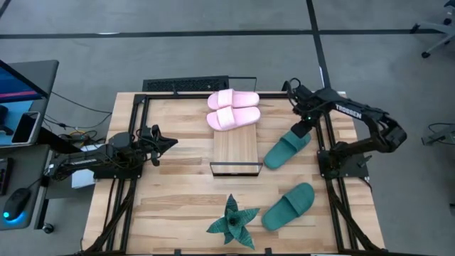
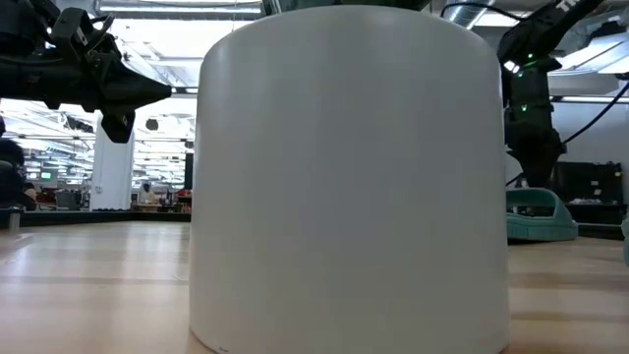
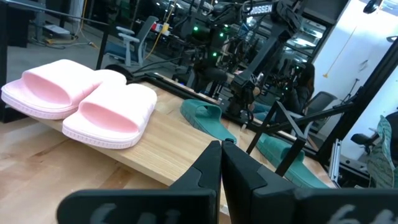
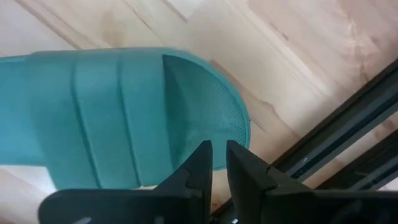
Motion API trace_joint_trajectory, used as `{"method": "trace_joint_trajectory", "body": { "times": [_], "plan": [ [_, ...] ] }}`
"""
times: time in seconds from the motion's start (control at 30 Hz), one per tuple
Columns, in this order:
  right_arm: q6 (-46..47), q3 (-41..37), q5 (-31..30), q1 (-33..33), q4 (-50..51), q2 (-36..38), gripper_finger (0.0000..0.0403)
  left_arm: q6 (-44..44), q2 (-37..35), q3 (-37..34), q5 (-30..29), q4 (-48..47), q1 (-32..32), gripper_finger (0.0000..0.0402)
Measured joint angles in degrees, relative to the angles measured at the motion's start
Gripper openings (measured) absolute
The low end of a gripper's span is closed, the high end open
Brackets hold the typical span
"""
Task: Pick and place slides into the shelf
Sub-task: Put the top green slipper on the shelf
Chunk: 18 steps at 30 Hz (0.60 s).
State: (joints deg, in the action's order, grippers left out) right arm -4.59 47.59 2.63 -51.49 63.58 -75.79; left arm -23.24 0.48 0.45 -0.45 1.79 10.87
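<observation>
Jaws: your right gripper [image 4: 214, 163] is nearly closed and empty over the farther teal slide, apparently lining up a grab; your left gripper [image 3: 221, 163] is closed and empty, parked at the table's left side.
Teal slides: both on the tabletop [image 1: 178, 206], right of the shelf [image 1: 236, 149], so still yours to move.
Pink slides [image 1: 233, 109]: side by side on the shelf's far end, leaving the near end free.

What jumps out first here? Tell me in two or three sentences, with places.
Two pale pink slides sit side by side on the far end of the slatted shelf at mid-table. Two teal slides lie right of it: one under the right tool, the other nearer the front, beside a spiky green star-shaped plant. The left tool hovers left of the shelf.
</observation>
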Motion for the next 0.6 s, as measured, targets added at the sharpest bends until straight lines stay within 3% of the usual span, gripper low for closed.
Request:
{"method": "trace_joint_trajectory", "body": {
  "times": [0.23,0.6],
  "plan": [
    [0.52,0.0,-1.59,-0.03,0.02,-4.32,0.005,0.0,0.01,0.0,0.0,0.0,0.01,0.0],
    [0.59,0.0,-8.84,-0.13,-0.44,-6.03,0.0164,0.0,0.01,0.0,0.0,0.01,0.02,0.0]
  ]
}}
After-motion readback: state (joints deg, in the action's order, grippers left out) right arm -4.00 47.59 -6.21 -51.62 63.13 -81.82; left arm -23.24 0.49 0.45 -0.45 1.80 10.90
